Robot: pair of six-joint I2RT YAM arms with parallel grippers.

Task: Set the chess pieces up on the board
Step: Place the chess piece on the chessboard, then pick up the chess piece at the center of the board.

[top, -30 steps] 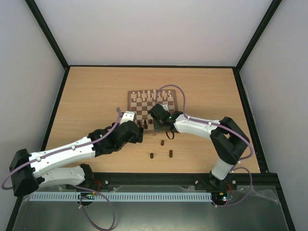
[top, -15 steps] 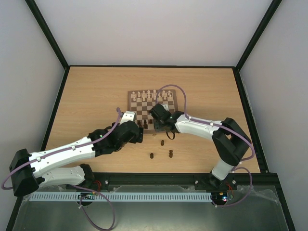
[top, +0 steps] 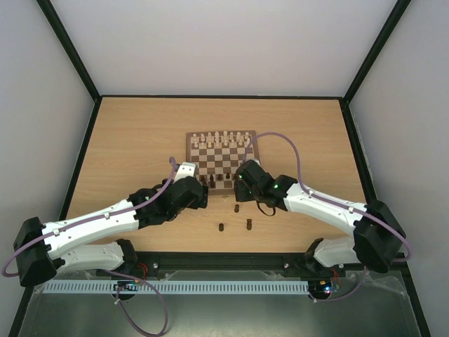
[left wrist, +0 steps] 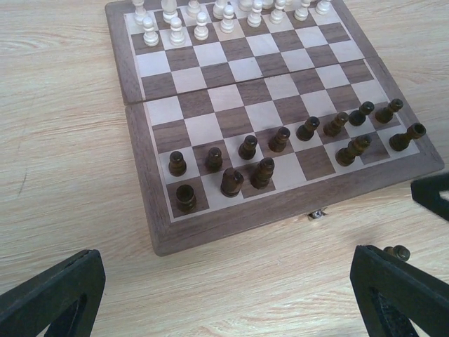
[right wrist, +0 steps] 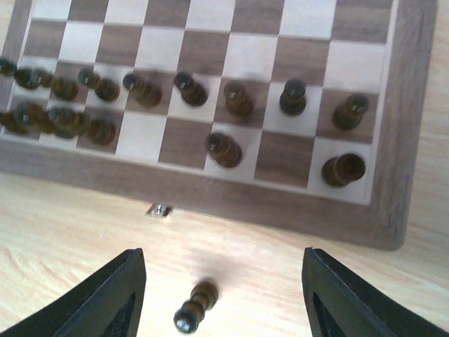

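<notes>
The board point(top: 189, 160) lies mid-table. Several dark chess pieces point(top: 210, 181) stand on its two near rows, also shown in the left wrist view point(left wrist: 246, 147) and the right wrist view point(right wrist: 223, 149). Three dark pieces stand loose on the table: one point(top: 237, 208) just before the board and two point(top: 221, 227) point(top: 248, 225) nearer. My right gripper point(right wrist: 221, 302) is open and empty over the table at the board's near edge point(right wrist: 280, 210), with the loose piece point(right wrist: 195, 307) between its fingers point(right wrist: 351, 295). My left gripper point(left wrist: 224, 302) is open and empty, short of the board's near left corner point(left wrist: 151, 235).
Cream-white chessmen point(top: 221, 138) fill the board's two far rows, also seen in the left wrist view point(left wrist: 203, 17). A small metal clasp point(right wrist: 160, 209) sits on the board's near edge. Black frame rails border the table on every side.
My right gripper has drawn back from over the board's near rows to the table just before the board, and its arm has swung down to the right. The left arm has stayed still.
</notes>
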